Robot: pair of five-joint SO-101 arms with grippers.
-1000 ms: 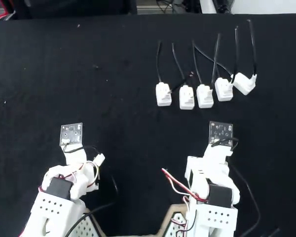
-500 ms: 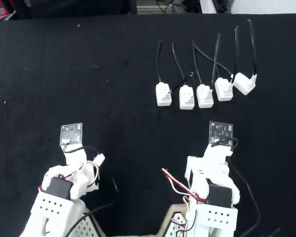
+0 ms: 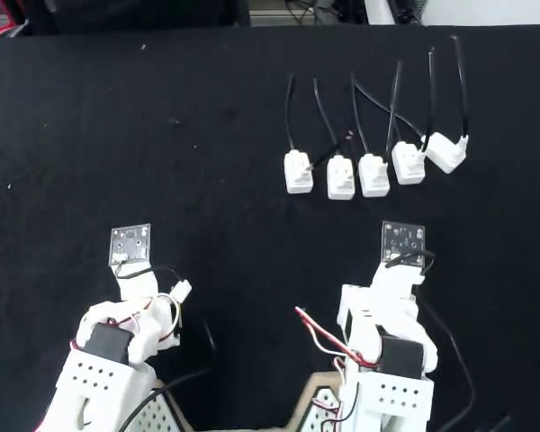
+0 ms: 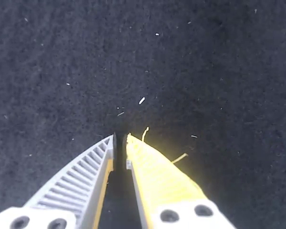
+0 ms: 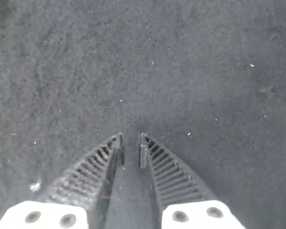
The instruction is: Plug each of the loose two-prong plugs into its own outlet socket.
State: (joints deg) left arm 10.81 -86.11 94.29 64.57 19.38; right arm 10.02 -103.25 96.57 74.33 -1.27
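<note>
No legible text, label, number or sign on anything

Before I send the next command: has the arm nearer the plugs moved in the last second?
No. The arm sits at the same spot short of the row of plugs, with the same gap to them in the high view.

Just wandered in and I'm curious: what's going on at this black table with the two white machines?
Nothing is being handled just now. Five white plugs on black cords lie in a row on the far right part of the table. The left gripper and right gripper hang over bare cloth well short of them, fingers close together, holding nothing.
</note>
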